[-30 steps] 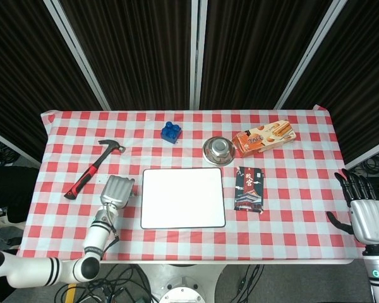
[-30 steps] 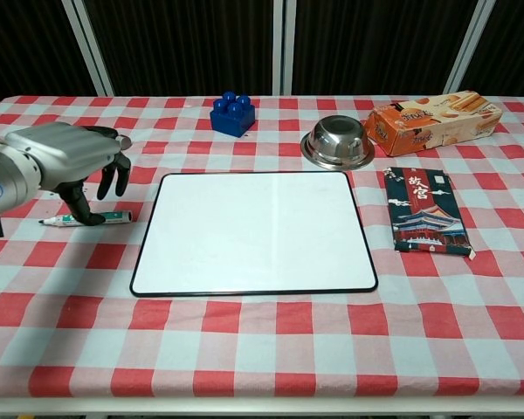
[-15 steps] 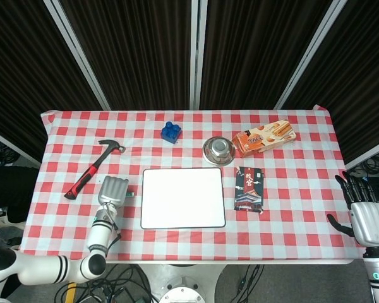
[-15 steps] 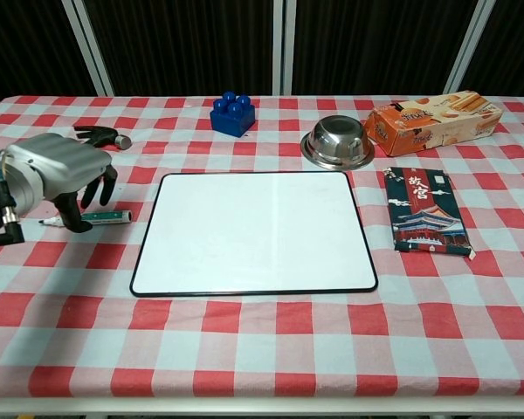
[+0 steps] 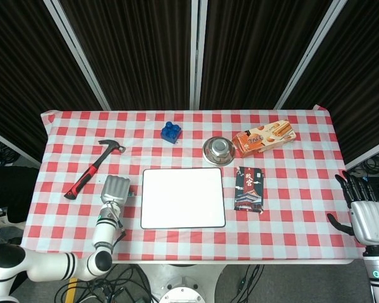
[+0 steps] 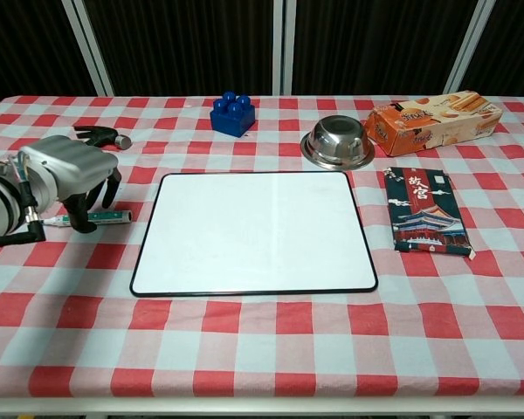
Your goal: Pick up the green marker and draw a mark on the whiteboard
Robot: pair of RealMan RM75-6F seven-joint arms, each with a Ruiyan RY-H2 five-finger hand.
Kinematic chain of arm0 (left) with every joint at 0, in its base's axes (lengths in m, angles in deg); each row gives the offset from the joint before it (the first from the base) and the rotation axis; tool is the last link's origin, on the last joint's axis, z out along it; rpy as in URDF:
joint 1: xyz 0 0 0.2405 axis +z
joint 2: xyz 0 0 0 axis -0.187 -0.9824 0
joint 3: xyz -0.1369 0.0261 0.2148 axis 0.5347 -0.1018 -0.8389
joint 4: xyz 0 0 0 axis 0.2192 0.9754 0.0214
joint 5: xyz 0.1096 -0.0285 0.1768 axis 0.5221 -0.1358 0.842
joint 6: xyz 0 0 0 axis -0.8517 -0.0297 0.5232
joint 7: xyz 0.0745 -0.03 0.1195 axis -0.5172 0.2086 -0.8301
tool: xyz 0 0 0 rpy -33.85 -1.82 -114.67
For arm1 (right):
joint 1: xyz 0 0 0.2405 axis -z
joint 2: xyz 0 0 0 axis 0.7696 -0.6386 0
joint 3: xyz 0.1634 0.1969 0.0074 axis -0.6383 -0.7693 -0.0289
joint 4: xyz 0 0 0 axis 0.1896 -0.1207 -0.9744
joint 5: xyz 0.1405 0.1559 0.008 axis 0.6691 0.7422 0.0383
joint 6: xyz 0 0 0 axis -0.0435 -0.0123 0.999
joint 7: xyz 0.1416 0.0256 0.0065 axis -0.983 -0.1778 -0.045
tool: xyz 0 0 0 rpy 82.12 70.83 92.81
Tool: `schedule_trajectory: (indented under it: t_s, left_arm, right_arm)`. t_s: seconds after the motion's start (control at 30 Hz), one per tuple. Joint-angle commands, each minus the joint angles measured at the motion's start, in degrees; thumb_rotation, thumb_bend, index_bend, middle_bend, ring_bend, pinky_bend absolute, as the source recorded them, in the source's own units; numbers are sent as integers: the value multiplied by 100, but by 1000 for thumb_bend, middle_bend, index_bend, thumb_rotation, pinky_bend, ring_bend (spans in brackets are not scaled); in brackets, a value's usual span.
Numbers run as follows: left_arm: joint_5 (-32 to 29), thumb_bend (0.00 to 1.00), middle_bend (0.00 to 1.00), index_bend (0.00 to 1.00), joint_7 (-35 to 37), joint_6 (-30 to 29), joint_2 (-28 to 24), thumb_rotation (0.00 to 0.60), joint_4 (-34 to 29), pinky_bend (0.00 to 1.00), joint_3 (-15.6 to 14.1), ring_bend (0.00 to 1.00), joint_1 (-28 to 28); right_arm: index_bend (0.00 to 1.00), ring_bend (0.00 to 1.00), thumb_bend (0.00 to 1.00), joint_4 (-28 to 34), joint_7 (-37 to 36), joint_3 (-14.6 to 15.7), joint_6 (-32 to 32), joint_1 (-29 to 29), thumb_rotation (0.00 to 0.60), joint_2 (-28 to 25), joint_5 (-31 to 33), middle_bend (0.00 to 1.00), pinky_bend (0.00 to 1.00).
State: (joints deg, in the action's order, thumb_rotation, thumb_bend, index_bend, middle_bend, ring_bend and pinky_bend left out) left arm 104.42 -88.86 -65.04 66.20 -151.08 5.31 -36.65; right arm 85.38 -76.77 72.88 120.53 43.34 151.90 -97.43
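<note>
The green marker (image 6: pixel 105 216) lies flat on the checked cloth just left of the whiteboard (image 6: pixel 253 231). My left hand (image 6: pixel 68 168) hangs over the marker's left half, its dark fingers (image 6: pixel 80 216) pointing down around the barrel and hiding part of it. The marker still rests on the table. From the head view the left hand (image 5: pixel 115 189) covers nearly all of the marker, beside the whiteboard (image 5: pixel 183 198). My right hand (image 5: pixel 367 213) stays off the table's right edge, fingers spread, holding nothing.
A hammer (image 5: pixel 93 167) lies behind the left hand. Along the back stand a blue block (image 6: pixel 232 113), a steel bowl (image 6: pixel 337 142) and a biscuit box (image 6: pixel 435 120). A dark packet (image 6: pixel 424 209) lies right of the whiteboard.
The left hand has sunk a little over the marker and its forearm has swung in closer to the table. The marker and the right hand have stayed put.
</note>
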Motion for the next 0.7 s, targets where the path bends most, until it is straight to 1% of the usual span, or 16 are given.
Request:
schedule_trajectory:
  t_s: [0.03, 0.27, 0.47, 0.7]
  left_arm:
    - [-10, 260, 508, 465, 23, 18, 20, 600, 33, 1000, -10, 930, -4]
    - [82, 261, 518, 480, 170, 87, 48, 600, 129, 1000, -62, 931, 21]
    - [298, 277, 556, 521, 416, 216, 56, 600, 240, 1000, -131, 940, 73]
    - [705, 320, 605, 573, 950, 472, -119, 600, 223, 1000, -175, 948, 187]
  right_arm:
    - [0, 0, 132, 3, -1, 3, -10, 0, 600, 1, 5, 0, 0]
    - [0, 0, 132, 35, 33, 2, -21, -3, 600, -6, 12, 0, 0]
    - [0, 0, 132, 74, 89, 10, -30, -1, 600, -10, 13, 0, 0]
    - [0, 0, 124, 141, 145, 5, -11, 8, 600, -39, 15, 0, 0]
